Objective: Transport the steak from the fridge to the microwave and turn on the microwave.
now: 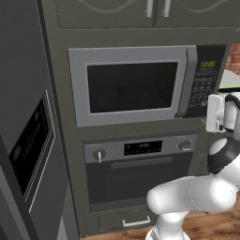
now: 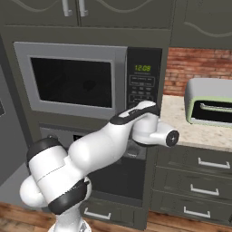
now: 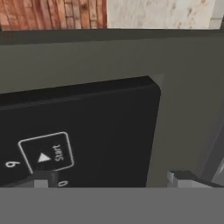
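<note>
The microwave (image 1: 131, 86) (image 2: 72, 79) is built into the dark cabinet wall, and its silver-framed door is shut. Nothing can be made out through the dark window, so the steak is hidden. Green digits glow on the black keypad (image 1: 204, 79) (image 2: 142, 81). My hand (image 2: 144, 110) is right at the lower end of that keypad. In the hand view my gripper (image 3: 113, 178) is open and empty, very close to the panel, with the left fingertip (image 3: 43, 178) just under the Start button (image 3: 48, 151). The grey fridge (image 1: 28, 140) stands to the left, open.
A knobbed oven (image 1: 140, 164) sits below the microwave. To the right, a small silver toaster oven (image 2: 210, 102) stands on a stone counter (image 2: 181, 124) before a brick wall (image 2: 195, 68). Drawers (image 2: 199, 167) lie under the counter and cabinets (image 2: 72, 11) above.
</note>
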